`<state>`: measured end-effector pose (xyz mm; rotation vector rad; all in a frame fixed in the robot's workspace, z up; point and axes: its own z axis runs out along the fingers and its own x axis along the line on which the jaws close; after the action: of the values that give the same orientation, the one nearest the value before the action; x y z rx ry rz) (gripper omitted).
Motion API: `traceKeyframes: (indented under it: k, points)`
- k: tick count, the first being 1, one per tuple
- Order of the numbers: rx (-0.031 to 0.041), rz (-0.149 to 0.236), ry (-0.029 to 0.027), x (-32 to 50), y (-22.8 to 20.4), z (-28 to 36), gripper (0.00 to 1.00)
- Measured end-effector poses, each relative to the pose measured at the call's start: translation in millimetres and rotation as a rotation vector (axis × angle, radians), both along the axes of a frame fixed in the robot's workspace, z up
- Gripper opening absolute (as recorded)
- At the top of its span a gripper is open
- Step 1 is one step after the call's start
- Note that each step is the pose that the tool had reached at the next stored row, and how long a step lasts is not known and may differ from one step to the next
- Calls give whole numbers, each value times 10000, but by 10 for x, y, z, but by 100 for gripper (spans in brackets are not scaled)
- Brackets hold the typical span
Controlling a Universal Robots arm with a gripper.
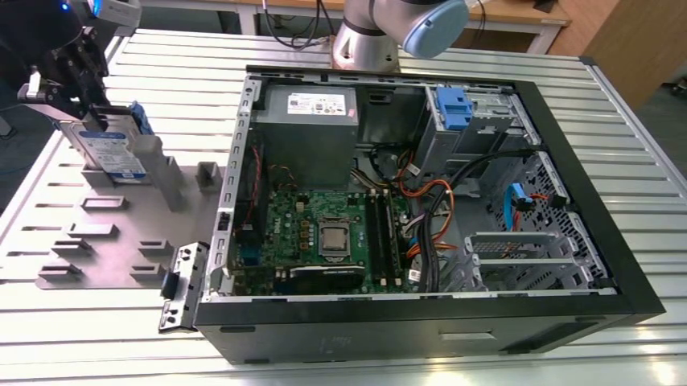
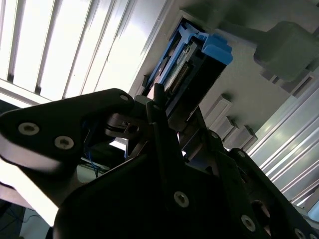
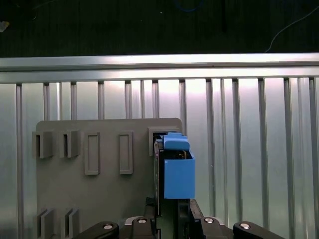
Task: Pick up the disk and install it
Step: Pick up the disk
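- The disk (image 1: 108, 149) stands on edge in a slot of the grey fixture plate (image 1: 108, 233), at the exterior view's left, well apart from the open computer case (image 1: 429, 330).
- My gripper (image 3: 167, 211) sits over the disk's near end. My fingers (image 2: 164, 139) lie one on each flat face and, in my judgement, are pinched onto it.
- Step in hand, as I judge it: grasping the disk at its slot.
- To do it well, I should keep the pads on the metal faces, not on the blue carrier frame (image 3: 178, 179). The pull should run in line with the slot, so the lower edge does not bind.
- Risk: a tilted grip could lever the disk against the slot walls.
- Materials: the drive is flat, rigid metal with a smooth label. The carrier is moulded plastic and likely flexes.
- The plate is matt grey with raised rectangular pockets.
- The table (image 3: 249, 149) is ribbed, shiny aluminium.
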<state>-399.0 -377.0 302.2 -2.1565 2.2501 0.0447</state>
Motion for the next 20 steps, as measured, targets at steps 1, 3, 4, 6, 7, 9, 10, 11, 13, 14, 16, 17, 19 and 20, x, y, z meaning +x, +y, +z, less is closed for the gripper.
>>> traceKeyframes:
  k: [1,3,4,6,7,9,10,11,13,14,16,17,19,20]
  points:
    - [0,-1,-1,0,0,0,35]
    - [0,-4,0,0,0,0,35]
    - [0,-5,0,0,0,0,35]
    - [0,-6,0,0,0,0,35]
    - [0,-6,0,0,0,0,35]
    - [0,-7,-1,0,-1,0,35]
    - [0,-8,0,0,-1,0,35]
    - [0,-8,-1,1,0,0,35]
    - [1,-9,-2,0,-1,7,35]
    - [2,-9,-3,0,0,16,35]
    - [0,-9,-1,0,0,43,35]
    - [1,-9,-2,0,0,53,35]
    - [2,-8,-3,0,0,60,35]
    - [-5,-8,-1,1,-1,62,35]
